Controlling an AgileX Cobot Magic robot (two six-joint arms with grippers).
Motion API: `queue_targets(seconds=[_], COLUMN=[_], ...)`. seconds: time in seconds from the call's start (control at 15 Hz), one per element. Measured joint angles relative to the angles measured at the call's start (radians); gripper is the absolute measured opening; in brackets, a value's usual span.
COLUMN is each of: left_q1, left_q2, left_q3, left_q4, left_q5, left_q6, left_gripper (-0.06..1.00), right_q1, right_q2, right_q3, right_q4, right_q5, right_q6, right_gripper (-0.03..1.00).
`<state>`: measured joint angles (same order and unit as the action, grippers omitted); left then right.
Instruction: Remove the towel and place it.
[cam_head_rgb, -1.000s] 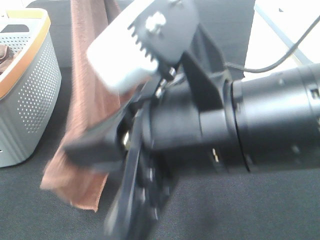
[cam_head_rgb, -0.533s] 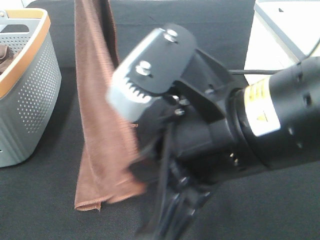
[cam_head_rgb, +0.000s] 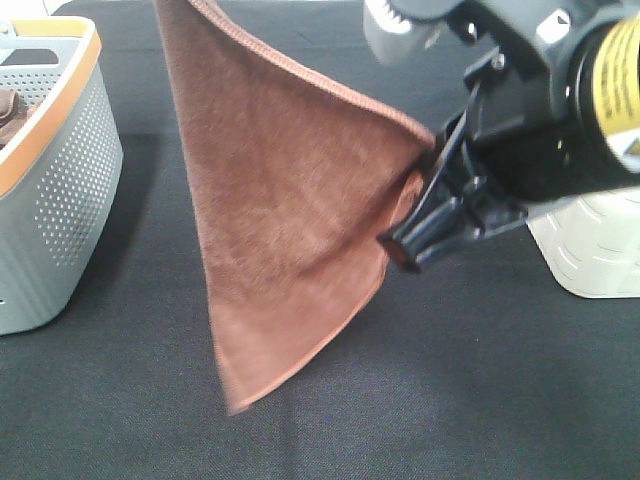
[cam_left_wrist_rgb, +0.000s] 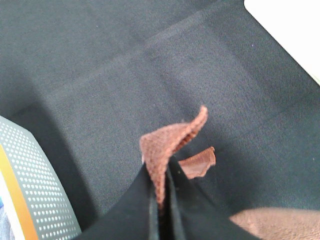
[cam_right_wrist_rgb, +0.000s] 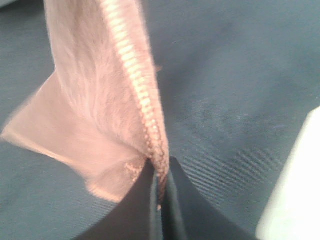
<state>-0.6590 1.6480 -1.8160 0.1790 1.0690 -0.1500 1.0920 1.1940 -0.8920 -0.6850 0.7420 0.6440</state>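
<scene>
While both arms are raised above the counter (cam_head_rgb: 480, 380), each tool is clamped tight on a part of the towel's hem. In the left wrist view the left tool (cam_left_wrist_rgb: 161, 197) has its two black fingers pressed together, with a small rust-brown fold of the towel (cam_left_wrist_rgb: 170, 140) sticking out past their tips. In the right wrist view the right tool (cam_right_wrist_rgb: 160, 192) is likewise pinched fully closed on the stitched edge of the cloth, which runs away from the fingers in a line of pale stitches.

Seen from the high camera, the right tool (cam_head_rgb: 425, 235) grips the towel (cam_head_rgb: 290, 230) at its right-hand corner, while the upper left corner runs out of the top of the picture, where the left tool cannot be seen. Between these two held points the cloth hangs spread as a broad triangle, its lowest corner pointing down toward the dark counter; whether that tip touches the cloth surface I cannot tell.

A grey perforated basket (cam_head_rgb: 60, 190) with an orange rim stands to the left, apart from the towel. A white object (cam_head_rgb: 600, 250) sits on the right, behind the right arm.
</scene>
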Motion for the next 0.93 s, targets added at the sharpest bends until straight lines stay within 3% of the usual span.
queue_targets(seconds=[0.27,0.47,0.73,0.93], left_q1=[0.000,0.000,0.000,0.000], left_q2=[0.000,0.000,0.023,0.104], left_q3=[0.000,0.000,0.000,0.000], left_q4=[0.023,0.080,0.224,0.386], left_q5=[-0.078,-0.240,-0.456,-0.530], left_q6=[0.000,0.000,0.000,0.000], left_gripper=[0.00,0.00,0.00,0.00], right_q1=[-0.029,-0.206,-0.427,-0.577], right_q2=[0.000,0.000,0.025,0.109], right_q3=[-0.044,-0.103,-0.131,-0.138], right_q4=[-0.088,-0.163,-0.276,-0.390], right_q5=[0.036,-0.011,-0.286,-0.531], right_q6=[0.015,0.029,0.030,0.055], right_gripper=[0.00,0.00,0.00,0.00])
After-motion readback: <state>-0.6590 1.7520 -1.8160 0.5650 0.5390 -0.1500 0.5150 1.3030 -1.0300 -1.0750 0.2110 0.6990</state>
